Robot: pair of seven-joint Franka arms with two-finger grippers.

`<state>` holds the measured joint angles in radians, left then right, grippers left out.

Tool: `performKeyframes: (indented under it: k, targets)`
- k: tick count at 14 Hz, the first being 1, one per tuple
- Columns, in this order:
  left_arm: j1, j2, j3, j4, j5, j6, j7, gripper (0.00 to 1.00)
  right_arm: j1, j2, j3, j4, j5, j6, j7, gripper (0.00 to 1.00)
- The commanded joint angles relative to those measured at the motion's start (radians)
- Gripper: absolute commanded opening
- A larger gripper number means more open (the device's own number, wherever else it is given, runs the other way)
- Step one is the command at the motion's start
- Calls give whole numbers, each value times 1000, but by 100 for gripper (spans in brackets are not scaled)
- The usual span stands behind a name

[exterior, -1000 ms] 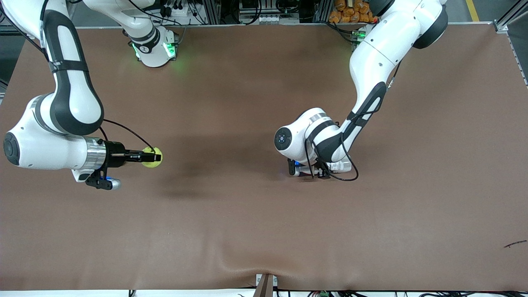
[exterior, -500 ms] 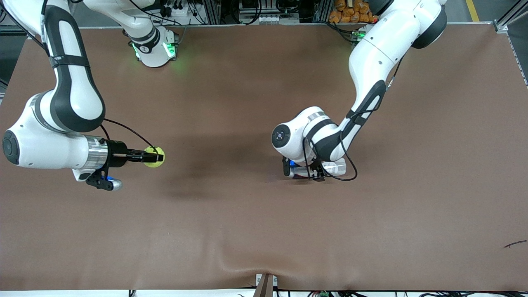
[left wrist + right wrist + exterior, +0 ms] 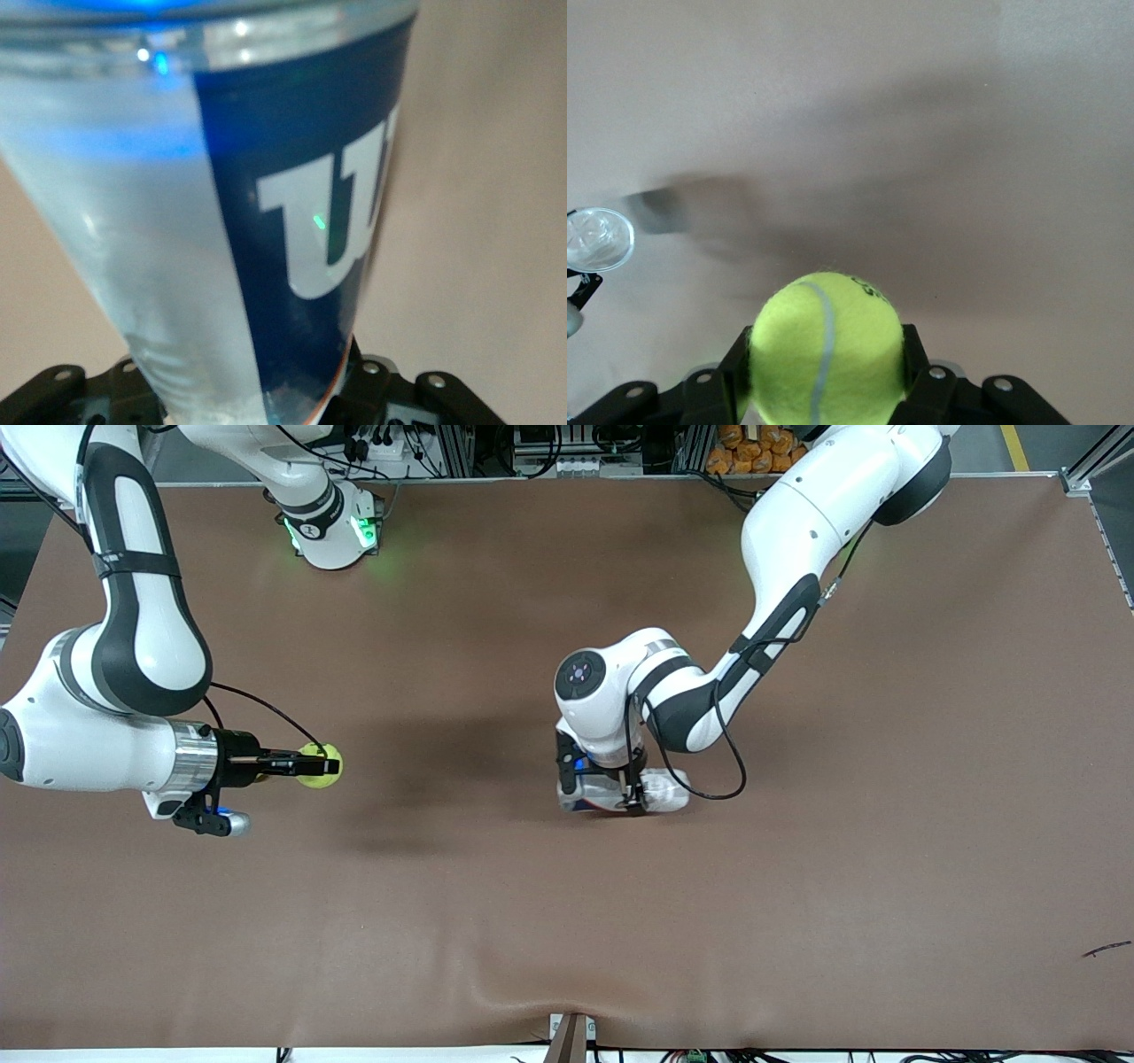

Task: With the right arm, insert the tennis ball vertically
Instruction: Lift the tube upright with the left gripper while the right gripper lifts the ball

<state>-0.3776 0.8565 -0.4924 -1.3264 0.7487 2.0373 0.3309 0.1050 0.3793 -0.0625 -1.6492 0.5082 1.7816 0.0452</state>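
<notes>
My right gripper (image 3: 319, 764) is shut on a yellow-green tennis ball (image 3: 324, 778) and holds it out sideways, high over the table toward the right arm's end. In the right wrist view the ball (image 3: 824, 341) sits between the black fingers (image 3: 914, 354). My left gripper (image 3: 611, 793) is shut on a clear plastic cup with a blue label (image 3: 660, 790), which lies on its side low over the middle of the table. In the left wrist view the cup (image 3: 266, 177) fills the frame. The cup's clear round end (image 3: 598, 239) shows in the right wrist view.
The brown table mat (image 3: 797, 912) lies under both arms. The right arm's base (image 3: 332, 531), lit green, stands at the table's edge farthest from the front camera. A small dark scrap (image 3: 1106, 949) lies near the left arm's end.
The left arm has carried the cup toward the right arm's end and turned its wrist. The right gripper with the ball has hardly moved.
</notes>
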Motion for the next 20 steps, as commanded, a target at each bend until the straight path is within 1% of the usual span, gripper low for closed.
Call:
performKeyframes:
  k: [1,3,6,7,9,11,12,14,15,17,19,20]
  targets:
    - [-4,-16,6,-4,-9,154,-119,65,-16,-2,6,-4,10,-7,-24,20]
    - [-33,-11,12,-4,-2,249,-240,65,-16,-2,6,-4,10,-7,-30,20]
    - [-47,-2,24,-7,0,435,-340,65,-18,0,6,-4,10,-7,-47,21]
    - [-47,-2,26,-8,1,469,-377,65,-21,0,6,-4,9,-7,-47,21]
    - [-47,-2,29,-8,0,541,-407,65,-22,1,6,-4,4,-8,-51,21]
    - [-47,-1,32,-11,1,633,-428,65,-24,1,4,-4,-2,-10,-120,21]
    - [-49,2,47,-11,1,685,-431,65,-25,0,4,-3,-11,-10,-151,21]
    - [-55,4,61,-11,1,771,-432,64,-18,0,4,2,-71,-7,-165,22]
    - [-55,6,61,-13,1,793,-432,64,-13,0,4,3,-91,-4,-165,22]
    - [-56,10,61,-22,-2,814,-444,64,-11,0,4,3,-96,-4,-165,22]
    - [-57,27,61,-30,3,894,-454,63,-11,0,4,3,-96,-4,-165,22]
    - [-55,36,61,-49,3,943,-454,63,-11,0,6,3,-96,-4,-165,22]
